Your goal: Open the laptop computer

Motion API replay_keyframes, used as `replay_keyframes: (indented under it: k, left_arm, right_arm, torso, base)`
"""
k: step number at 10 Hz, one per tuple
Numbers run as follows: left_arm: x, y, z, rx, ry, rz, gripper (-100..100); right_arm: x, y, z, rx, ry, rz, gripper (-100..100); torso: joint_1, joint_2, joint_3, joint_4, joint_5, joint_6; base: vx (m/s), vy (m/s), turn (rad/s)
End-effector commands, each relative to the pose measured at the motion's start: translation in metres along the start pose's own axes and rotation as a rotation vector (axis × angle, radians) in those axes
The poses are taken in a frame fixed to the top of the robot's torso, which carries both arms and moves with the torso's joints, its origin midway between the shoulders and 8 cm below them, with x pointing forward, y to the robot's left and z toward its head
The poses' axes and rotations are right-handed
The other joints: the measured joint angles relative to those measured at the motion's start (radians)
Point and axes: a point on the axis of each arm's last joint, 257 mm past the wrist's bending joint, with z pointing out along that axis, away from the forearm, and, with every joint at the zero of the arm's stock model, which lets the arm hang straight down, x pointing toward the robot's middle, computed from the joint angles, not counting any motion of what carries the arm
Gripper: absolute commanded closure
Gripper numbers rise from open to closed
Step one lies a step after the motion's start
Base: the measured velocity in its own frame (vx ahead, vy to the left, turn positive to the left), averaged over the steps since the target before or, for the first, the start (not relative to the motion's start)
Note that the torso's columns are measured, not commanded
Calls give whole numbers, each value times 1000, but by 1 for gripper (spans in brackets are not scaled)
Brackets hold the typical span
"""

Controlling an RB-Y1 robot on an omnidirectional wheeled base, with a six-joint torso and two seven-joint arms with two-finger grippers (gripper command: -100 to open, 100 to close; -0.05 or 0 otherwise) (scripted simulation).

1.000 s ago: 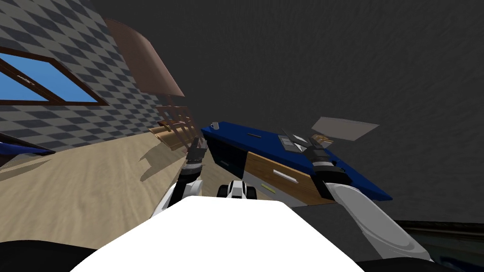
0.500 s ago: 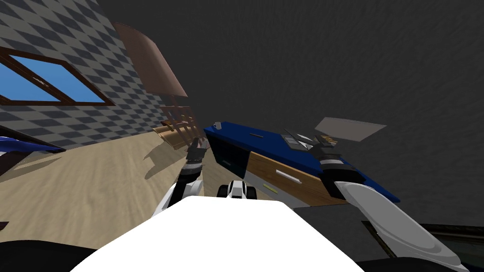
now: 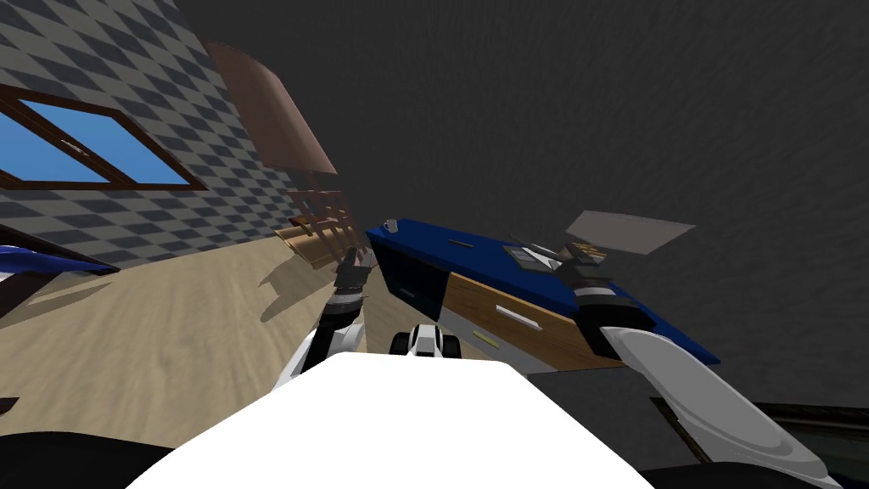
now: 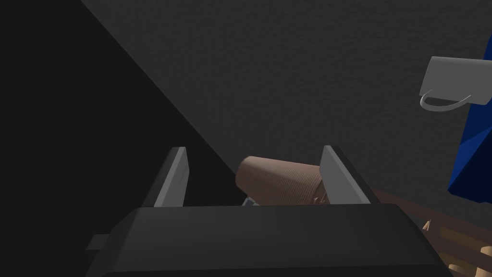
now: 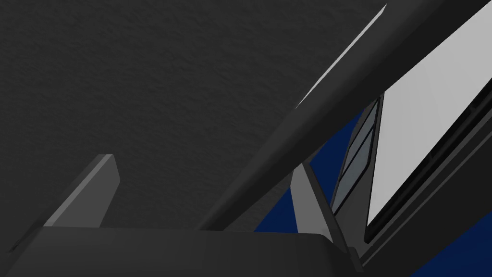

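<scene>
Blue surface [image 3: 458,246] slanted off to the right, with a mug [image 3: 390,225] at its far end, well apart from the laptop [image 3: 530,255]. The laptop sat further along the surface, its lid [image 5: 336,106] partly up. A pale flat panel [image 3: 630,231] showed beyond it, and a wooden drawer front [image 3: 509,316] lay under the surface's near edge. Over on the left, a chair [image 3: 318,222] and a brown lampshade [image 3: 271,110] stood by the checkered wall, with open floor [image 3: 153,340] this side of them. The right arm [image 3: 611,318] lay over the near edge. The right jaws were spread wide at the laptop, with the lid's dark edge crossing between the fingers [image 5: 103,185]; contact couldn't be told. The left arm [image 3: 344,297] hung off the surface's end near the chair, and the left jaws were spread too, pinching nothing.
</scene>
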Motion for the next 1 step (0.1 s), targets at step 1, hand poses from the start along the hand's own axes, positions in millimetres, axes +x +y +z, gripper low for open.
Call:
replay_keyframes:
  k: [1]
  left_arm:
    - [0,0,0,0,0,0,0]
  right_arm:
    - [0,1,0,-3,-1,1,0]
  torso:
    - [0,0,0,0,0,0]
  base:
    - [0,0,0]
